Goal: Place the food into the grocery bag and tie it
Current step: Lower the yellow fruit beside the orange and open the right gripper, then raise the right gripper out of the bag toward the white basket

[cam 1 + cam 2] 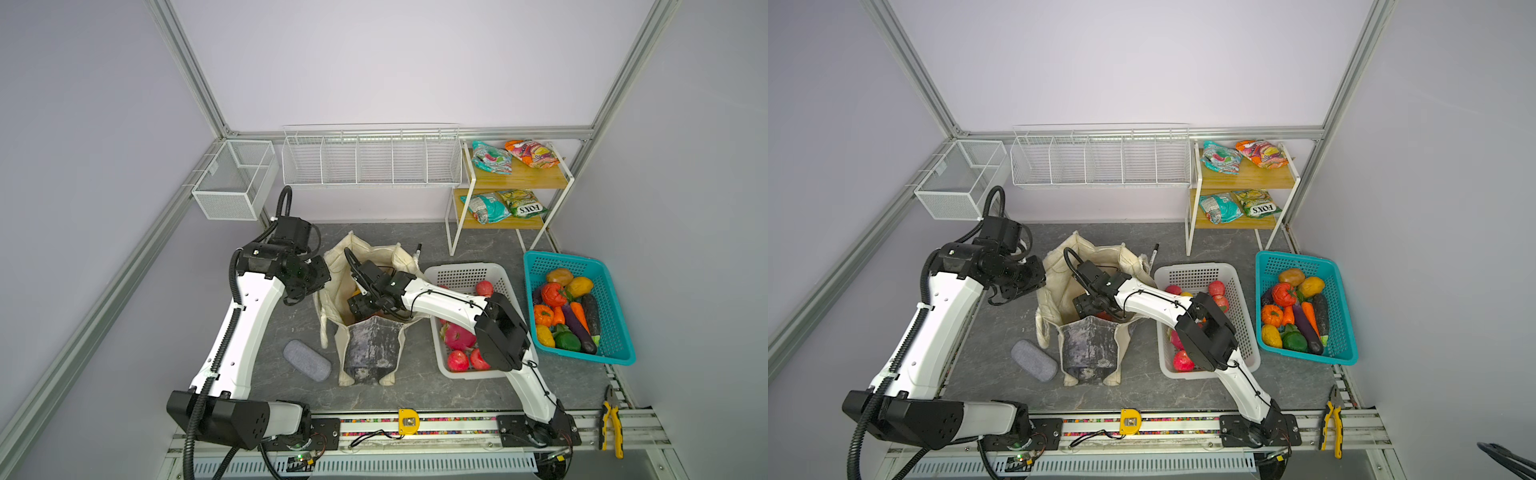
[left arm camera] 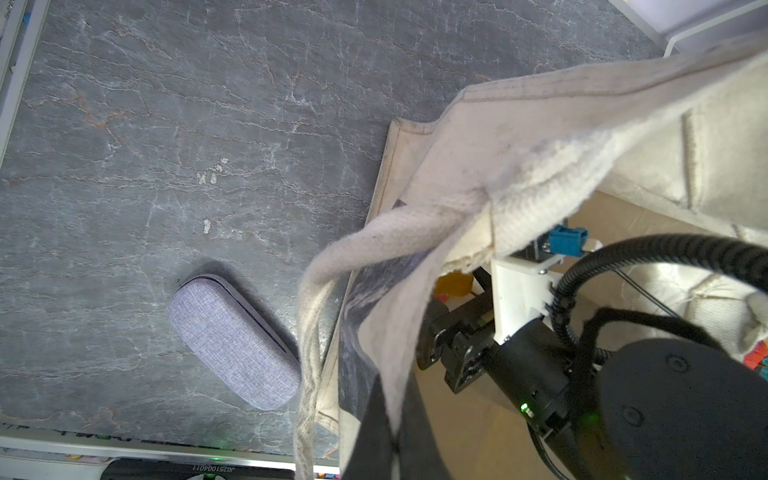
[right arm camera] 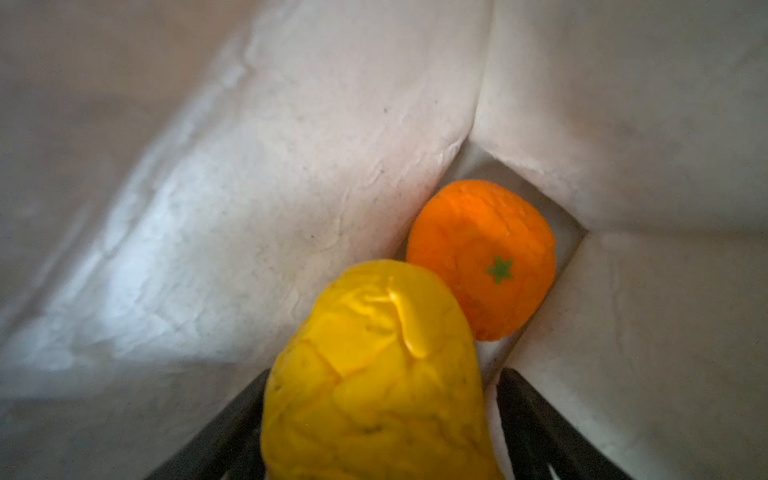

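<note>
First, toward the front-left corner of the dark grey marbled worktop: grey oval fabric case, lying flat, just beside the bag.

Mid-worktop: cream canvas grocery bag with dark marbled side panel, upright, mouth open.

Left end effector: closed on the bag's left rim.

Right end effector: inside the bag, jaws spread, a wrinkled yellow fruit between them, a sliver of lining showing beside one finger.

Round orange: in a corner of the bag's floor, just beside the yellow fruit.

Right of the bag: white perforated plastic basket with red apples.

Right edge: teal plastic basket of mixed vegetables.

Back-right corner: two-tier wooden shelf rack bearing four crinkly snack packets.
</note>
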Tool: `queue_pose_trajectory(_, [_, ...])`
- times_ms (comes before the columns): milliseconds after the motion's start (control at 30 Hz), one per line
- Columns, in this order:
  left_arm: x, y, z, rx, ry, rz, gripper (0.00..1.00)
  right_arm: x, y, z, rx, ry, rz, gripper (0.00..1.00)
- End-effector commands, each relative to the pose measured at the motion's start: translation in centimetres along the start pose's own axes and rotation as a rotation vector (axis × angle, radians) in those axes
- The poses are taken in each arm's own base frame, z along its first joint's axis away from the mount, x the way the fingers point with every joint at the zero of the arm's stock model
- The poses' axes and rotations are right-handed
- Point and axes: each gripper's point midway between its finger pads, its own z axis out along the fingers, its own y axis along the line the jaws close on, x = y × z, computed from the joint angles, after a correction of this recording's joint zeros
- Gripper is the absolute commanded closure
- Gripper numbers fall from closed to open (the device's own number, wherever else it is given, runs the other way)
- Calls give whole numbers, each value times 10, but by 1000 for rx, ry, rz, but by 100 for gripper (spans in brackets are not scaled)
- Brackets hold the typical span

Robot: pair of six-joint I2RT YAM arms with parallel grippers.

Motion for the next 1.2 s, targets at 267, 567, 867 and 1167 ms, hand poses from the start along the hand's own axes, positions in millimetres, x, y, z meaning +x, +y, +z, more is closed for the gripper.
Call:
queue_pose_trajectory(267, [-3,-2,-5,8,-21,23,100,-34,-5,-54,41,-122,-48,12])
queue_pose_trajectory(567, [1,1,-5,10,-25,16,100,-66,-1,-121,20,-259,-33,12])
queue_pose_trajectory(867, [3,2,-3,15,-33,2,100,-93,-17,-194,77,-415,-14,12])
queue_pose_trajectory(1167, [6,5,-2,11,-37,-3,100,-96,-59,-269,140,-577,93,12])
